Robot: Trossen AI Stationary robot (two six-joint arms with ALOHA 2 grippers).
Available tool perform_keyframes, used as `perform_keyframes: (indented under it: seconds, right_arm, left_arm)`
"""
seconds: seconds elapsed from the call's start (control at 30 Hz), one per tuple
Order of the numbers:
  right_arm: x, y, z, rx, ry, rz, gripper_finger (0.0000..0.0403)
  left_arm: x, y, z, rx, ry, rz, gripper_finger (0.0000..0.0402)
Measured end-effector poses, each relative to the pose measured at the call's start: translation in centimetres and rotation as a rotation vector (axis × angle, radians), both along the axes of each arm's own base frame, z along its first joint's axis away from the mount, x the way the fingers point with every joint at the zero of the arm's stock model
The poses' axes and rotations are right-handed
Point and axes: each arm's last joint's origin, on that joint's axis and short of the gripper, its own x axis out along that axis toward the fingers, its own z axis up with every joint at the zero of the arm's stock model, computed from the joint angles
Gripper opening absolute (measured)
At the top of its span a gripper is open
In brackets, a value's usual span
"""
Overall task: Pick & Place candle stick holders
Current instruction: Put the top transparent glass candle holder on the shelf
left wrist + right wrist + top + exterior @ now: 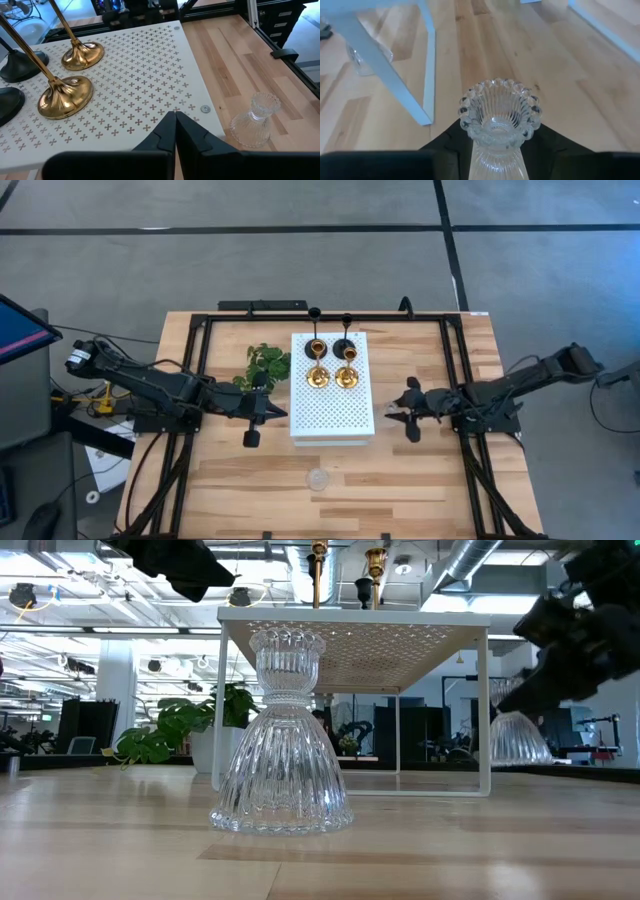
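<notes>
Your white perforated board (332,415) stands raised on thin white legs in the middle of the wooden table (420,490), inside a black frame (200,380) that runs along the table's sides and far edge. The near half of the board is bare; the near strip of table is open apart from one glass piece.

On the far half of the board you have two gold holders (318,376) side by side, with two black holders (343,348) just behind them, close to the far edge. The gold ones are shiny, with flared round bases and slim stems; the black ones have flat dark bases and thin stems.

One clear glass holder (319,478) stands upright on the table, well apart from the board's near edge. It is ribbed, bell-shaped at the base, with a beaded cup on top.

Your right gripper (409,413) sits just beside the board's right edge and has its fingers clamped on the second glass holder (499,125), which stands upright between them, its scalloped rim clear of the board's leg.

Your left gripper (268,412) is at the board's left edge, fingers pressed together on nothing, with the green leafy sprig (265,364) close beside the arm.
</notes>
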Motion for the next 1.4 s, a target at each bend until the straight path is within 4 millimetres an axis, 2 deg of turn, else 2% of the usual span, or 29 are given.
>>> perform_keyframes:
  seconds: [0.17,0.5,0.73,0.9,1.4]
  right_arm:
    - [-0.3,-0.1,3.2,-0.012,0.037,-0.005,0.012]
    - [-1.5,-0.4,11.1,-0.04,0.07,-0.026,0.0123]
    - [-0.7,-0.3,15.2,-0.076,-0.013,0.008,0.0121]
    - [1.0,0.2,16.1,-0.114,-0.024,0.037,0.0121]
    - [7.6,1.7,16.4,-0.147,-0.036,0.06,0.0123]
  left_arm:
    - [0.0,0.0,0.0,0.0,0.0,0.0,0.0006]
    - [0.0,0.0,0.0,0.0,0.0,0.0,0.0005]
    - [0.0,0.0,0.0,0.0,0.0,0.0,0.0008]
    - [0.0,0.0,0.0,0.0,0.0,0.0,0.0005]
    - [0.0,0.0,0.0,-0.002,0.0,0.0,0.0007]
